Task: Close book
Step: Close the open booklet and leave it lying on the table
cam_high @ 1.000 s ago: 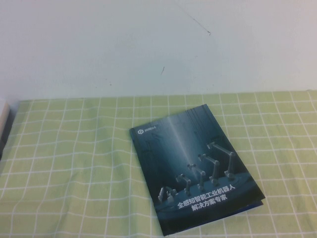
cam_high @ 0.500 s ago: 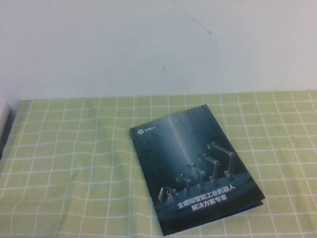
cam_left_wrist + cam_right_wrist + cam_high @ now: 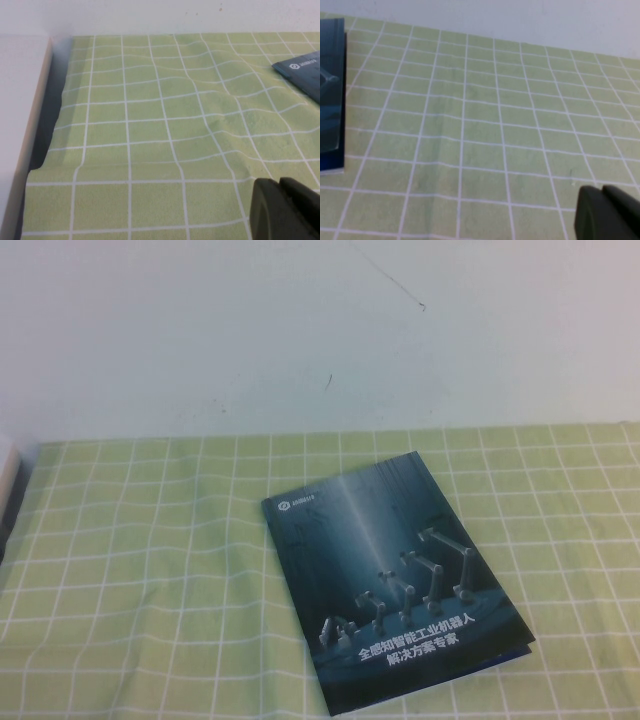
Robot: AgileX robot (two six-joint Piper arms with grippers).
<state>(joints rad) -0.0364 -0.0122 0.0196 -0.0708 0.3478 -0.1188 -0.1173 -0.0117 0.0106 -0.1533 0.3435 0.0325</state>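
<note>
Nearest the robot, the left gripper [image 3: 287, 210] shows only as a dark lump at the edge of its own wrist view, low over the cloth [image 3: 130, 570] well to the left of the book [image 3: 390, 570]; I cannot tell how far the claw is open, and nothing shows in its hold. The right gripper [image 3: 610, 212] shows the same way in its wrist view, low over the cloth to the right of the book; its opening cannot be told either, and nothing shows in it. Neither gripper appears in the high view. The cloth is pale green with a white grid, lies a little rumpled on the left, and covers the table. The book lies flat on it, closed, right of the middle and close to the near edge, apart from both grippers. Its dark blue front cover faces up, with 2 lines of white characters near the near end and a small logo at the far left corner. Its long axis runs near to far, with the far end swung to the left; the top of the cover points away from the robot. A thin blue edge peeks out under the near right corner. At the cloth's left border lies a white slab [image 3: 20, 125]. Behind everything stands a white wall [image 3: 300, 330].
</note>
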